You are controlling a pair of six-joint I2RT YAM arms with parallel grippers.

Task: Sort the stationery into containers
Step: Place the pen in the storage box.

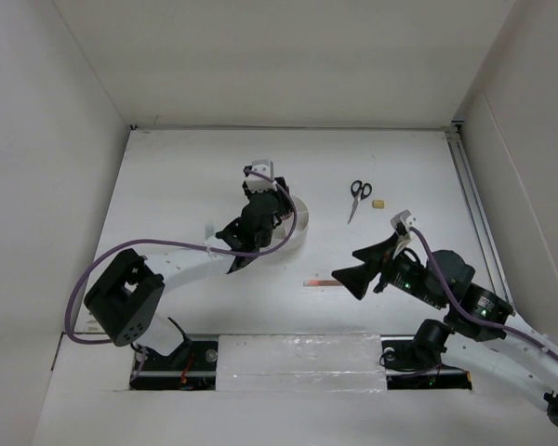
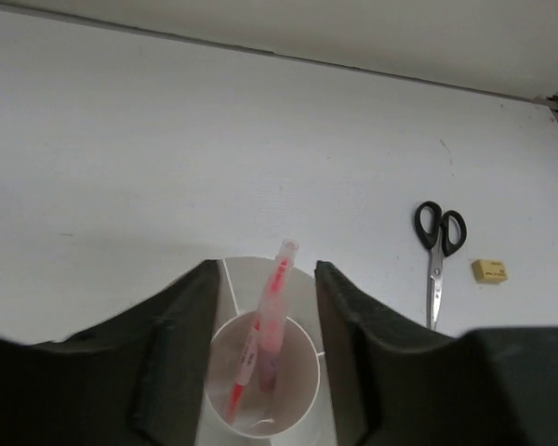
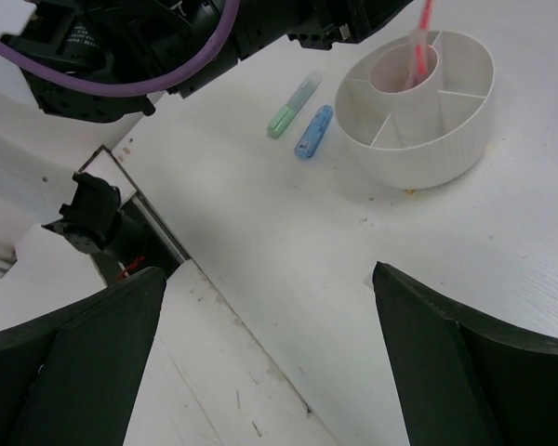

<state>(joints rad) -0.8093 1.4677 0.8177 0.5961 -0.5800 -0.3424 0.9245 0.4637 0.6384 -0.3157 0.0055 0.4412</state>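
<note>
- Right by the bases, the right tool (image 3: 268, 274) hangs well above the desk (image 1: 186, 177) with its jaws spread as wide as they go. There is only bare white surface between them and nothing is gripped.
- In the overhead view a thin pink pen (image 1: 318, 282) lies flat on the desk just beside those fingertips. It seems clear of them, though the gap is hard to judge.
- Further out, the left arm (image 1: 181, 260) reaches across to the round white organizer (image 3: 428, 153). The left tool (image 2: 267, 269) points nearly level by the centre cup (image 2: 302, 372).
- Its jaws stand partly open, one finger (image 2: 181, 353) on each side of the cup. There is daylight on both flanks of what stands between them, so it has hold of nothing.
- Standing in that cup is a clear-barrelled pink pen (image 2: 274, 316). It leans, tip down, with its cap poking above the rim. A thinner red line runs alongside it (possibly a second pen, I can't tell).
- On the desk outside the organizer's wall, a green marker (image 3: 288, 111) and a blue marker (image 3: 313, 132) lie side by side. The blue one is closer to the wall, and neither is in a compartment.
- Farthest back, the black-handled scissors (image 2: 437, 251) lie flat and closed, handles toward the far wall and blades toward the arms. They are well apart from the organizer.
- Just to their right, not touching, sits the small tan eraser (image 2: 489, 270).
</note>
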